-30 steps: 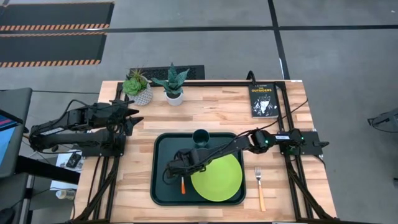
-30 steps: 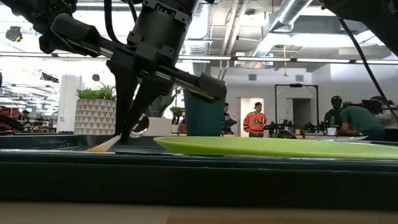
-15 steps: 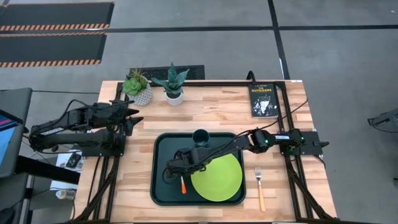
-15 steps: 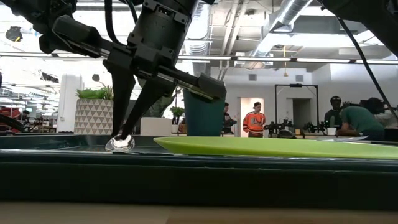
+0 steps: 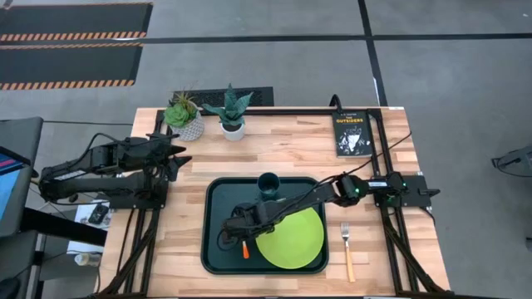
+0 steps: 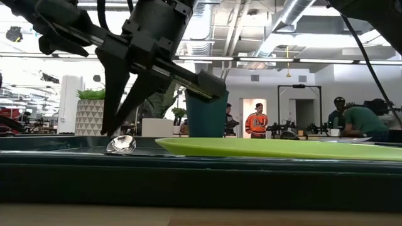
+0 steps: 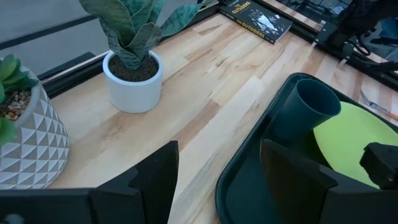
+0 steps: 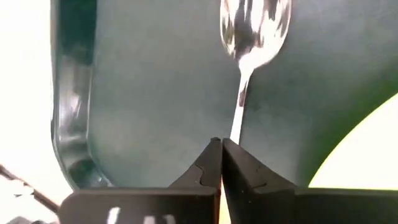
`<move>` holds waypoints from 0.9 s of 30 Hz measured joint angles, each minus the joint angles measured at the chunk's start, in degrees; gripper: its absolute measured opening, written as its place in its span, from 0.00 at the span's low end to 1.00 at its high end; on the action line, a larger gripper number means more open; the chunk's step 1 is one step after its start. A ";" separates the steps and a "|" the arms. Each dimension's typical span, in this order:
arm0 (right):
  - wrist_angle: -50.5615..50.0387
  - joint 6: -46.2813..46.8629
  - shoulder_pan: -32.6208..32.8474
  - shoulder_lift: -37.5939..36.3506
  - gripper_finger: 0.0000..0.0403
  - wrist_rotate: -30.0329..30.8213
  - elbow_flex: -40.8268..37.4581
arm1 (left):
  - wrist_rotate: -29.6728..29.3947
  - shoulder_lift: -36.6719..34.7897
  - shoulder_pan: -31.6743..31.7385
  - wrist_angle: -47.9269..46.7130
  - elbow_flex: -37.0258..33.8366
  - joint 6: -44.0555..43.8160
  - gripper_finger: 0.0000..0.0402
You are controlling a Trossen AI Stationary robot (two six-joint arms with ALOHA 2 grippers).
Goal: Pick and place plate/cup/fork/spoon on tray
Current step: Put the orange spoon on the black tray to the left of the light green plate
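The dark tray (image 5: pixel 218 199) lies mid-table. On it are the lime-green plate (image 5: pixel 291 237), the upright teal cup (image 5: pixel 268 183) at its far edge, and the spoon (image 5: pixel 245 249) left of the plate. The spoon lies flat, its bowl (image 6: pixel 122 145) on the tray floor. The yellow-handled fork (image 5: pixel 347 249) lies on the wood right of the tray. My right gripper (image 8: pixel 221 144) is shut just above the spoon's neck (image 8: pixel 239 106). My left gripper (image 7: pixel 217 180) is open and empty over the wood left of the tray. My right gripper's shut fingertips (image 8: pixel 231 155) stand over the spoon's neck, slanting down from the table's right. The neck runs under one fingertip, not between the two. I cannot tell whether the fingertip touches it. The spoon lies on the tray.
Two plant pots (image 5: pixel 184 116) (image 5: pixel 233 116) stand at the far left of the table and a black book (image 5: pixel 352 133) at the far right. Bare wood lies left of the tray and along the far side. People stand in the room beyond.
The spoon's bowl, held up between my right gripper's fingers a second ago, has come down onto the tray floor, and the spoon now lies flat. My right gripper has then shifted a little sideways.
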 joint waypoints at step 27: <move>6.09 -18.50 -5.73 -2.47 0.01 5.47 2.22 | -2.35 0.07 -0.02 -0.59 0.00 -3.99 0.53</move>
